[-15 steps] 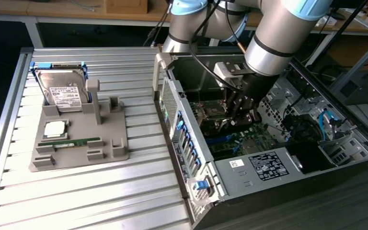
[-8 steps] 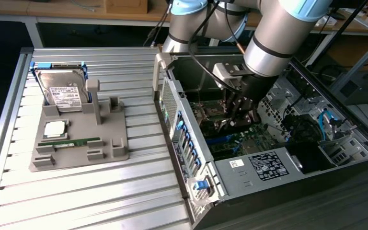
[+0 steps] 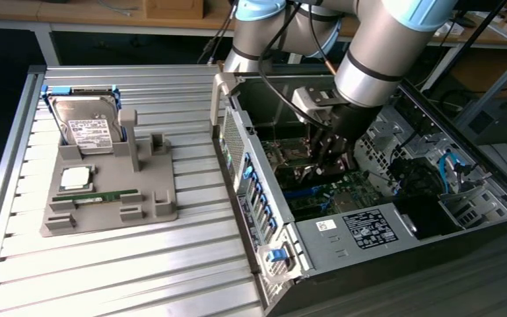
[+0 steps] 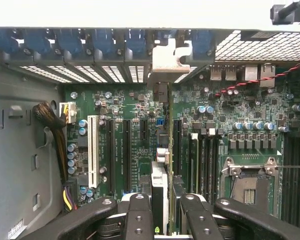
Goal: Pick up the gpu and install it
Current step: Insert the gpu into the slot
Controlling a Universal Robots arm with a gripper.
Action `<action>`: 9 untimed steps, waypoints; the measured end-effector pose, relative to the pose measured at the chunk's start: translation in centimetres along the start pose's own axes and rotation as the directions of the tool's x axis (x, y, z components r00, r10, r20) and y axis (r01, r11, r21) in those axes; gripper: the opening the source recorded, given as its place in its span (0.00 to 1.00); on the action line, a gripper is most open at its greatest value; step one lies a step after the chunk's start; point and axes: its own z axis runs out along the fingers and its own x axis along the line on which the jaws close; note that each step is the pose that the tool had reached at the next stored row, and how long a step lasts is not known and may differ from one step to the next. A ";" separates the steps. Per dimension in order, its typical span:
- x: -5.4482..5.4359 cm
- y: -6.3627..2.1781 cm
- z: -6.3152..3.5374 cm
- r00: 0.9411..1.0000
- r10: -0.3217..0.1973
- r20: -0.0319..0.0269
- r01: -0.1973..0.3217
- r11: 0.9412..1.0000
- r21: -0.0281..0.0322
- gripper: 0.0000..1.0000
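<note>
My gripper (image 3: pixel 327 158) is lowered inside the open computer case (image 3: pixel 255 188), just above the motherboard (image 3: pixel 342 188). It is shut on the gpu (image 4: pixel 161 150), which I see edge-on in the wrist view as a thin card running away from the fingers (image 4: pixel 138 215). The card's silver end bracket (image 4: pixel 167 59) is up against the row of rear slot openings. The card stands upright over the black expansion slots (image 4: pixel 125 155), between them and the memory slots. Whether its lower edge sits in a slot is hidden.
A grey fixture (image 3: pixel 103 198) on the slatted table at the exterior view's left holds a hard drive (image 3: pixel 86 125), a processor (image 3: pixel 76 176) and a green memory stick (image 3: pixel 95 196). Inside the case are a power supply (image 3: pixel 368 228), a white slot (image 4: pixel 93 150), a cable bundle (image 4: pixel 52 125) and the processor socket (image 4: pixel 250 187).
</note>
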 end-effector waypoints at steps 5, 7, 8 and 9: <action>0.0 0.07 0.12 1.000 0.000 0.000 0.000 1.000 0.000 0.27; 0.0 0.13 0.16 1.000 0.000 0.000 0.000 1.000 0.000 0.27; 0.0 0.16 0.17 1.000 0.000 0.000 0.000 1.000 0.000 0.27; 0.0 0.18 0.19 1.000 0.000 0.000 0.000 1.000 0.000 0.27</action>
